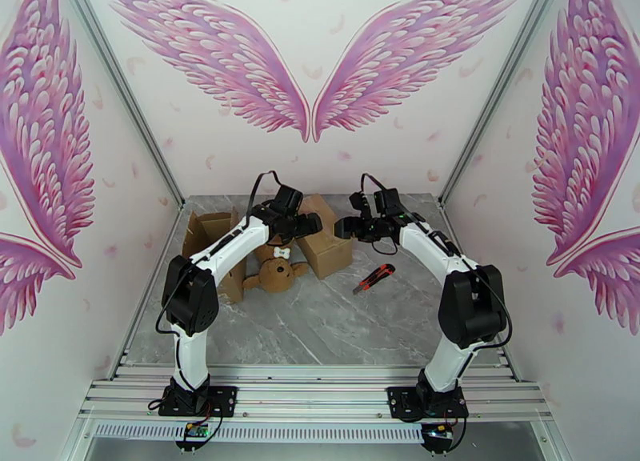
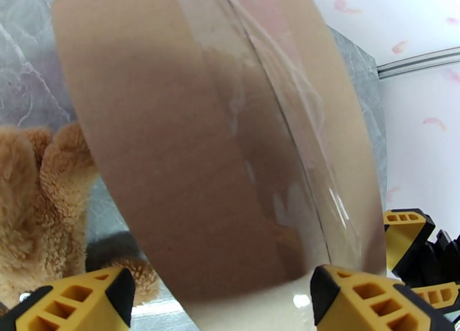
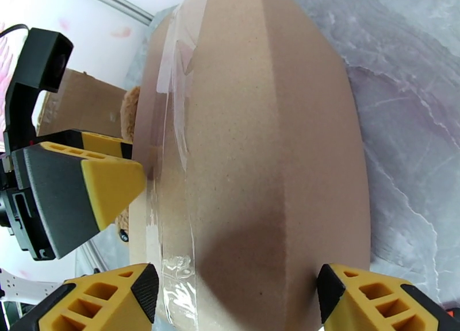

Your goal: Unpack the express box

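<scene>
We see the express box [image 1: 332, 250] lying closed at the back-ctr of the table [image 1: 320, 334], btwn the two arms, w/ a strip of clear tape [image 2: 270, 96] along its seam. The L gripper [image 1: 308, 224] is at the box's left side, over its top. The R gripper [image 1: 346, 229] is at its right side, facing the L one across the cardboard.

L wrist view: fingers [image 2: 86, 303] spread wide, box btwn & ahead of them. A sliver of table shows btwn the finger at the view's left & the cardboard, so no grip that we can see. The R gripper's yellow tips show past the box's right edge.

R wrist view: its fingers [image 3: 109, 300] also stand wide, a corner edge of the box running up the middle btwn them. We can't tell whether the pads touch the cardboard. The L gripper's finger is close to the taped side, at left.

A teddy bear [image 1: 276, 272] lies on the table just beside the box's left side, under the L arm. An open carton [image 1: 210, 229] stands further left. A red & black box cutter [image 1: 374, 278] lies to the box's right, nearer to us, apart from it.
</scene>
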{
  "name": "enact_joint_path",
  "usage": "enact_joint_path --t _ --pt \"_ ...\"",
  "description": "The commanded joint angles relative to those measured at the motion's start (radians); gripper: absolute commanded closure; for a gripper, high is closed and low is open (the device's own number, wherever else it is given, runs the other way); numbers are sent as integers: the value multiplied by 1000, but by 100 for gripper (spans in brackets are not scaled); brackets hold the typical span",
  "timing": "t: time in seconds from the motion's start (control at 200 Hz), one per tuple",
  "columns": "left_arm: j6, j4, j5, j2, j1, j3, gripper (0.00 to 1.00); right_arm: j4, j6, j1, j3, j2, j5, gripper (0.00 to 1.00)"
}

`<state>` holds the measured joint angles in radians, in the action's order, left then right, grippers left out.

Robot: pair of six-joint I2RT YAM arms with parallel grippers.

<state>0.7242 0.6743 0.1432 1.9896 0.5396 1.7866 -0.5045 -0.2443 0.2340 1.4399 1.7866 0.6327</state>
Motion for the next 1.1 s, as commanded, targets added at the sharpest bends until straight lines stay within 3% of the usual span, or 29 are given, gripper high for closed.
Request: enact_joint_path --t 0.0,0.365,0.765,0.929,1.094 --pt "-34 -15 51 -16 7 -11 16 17 -20 29 -44 -41 10 24" --pt "-89 7 132 -38 61 -73 25 74 -103 69 -266 -225 -37 28" --pt "-26 -81 91 -204 166 -310 28 48 -190 75 -501 -457 -155 26" --pt "-29 -61 27 -252 178 -349 27 -34 -206 73 -506 -560 -340 13" --pt "-67 -46 -32 -294 162 -342 26 -7 -216 63 -545 -721 -532 3"
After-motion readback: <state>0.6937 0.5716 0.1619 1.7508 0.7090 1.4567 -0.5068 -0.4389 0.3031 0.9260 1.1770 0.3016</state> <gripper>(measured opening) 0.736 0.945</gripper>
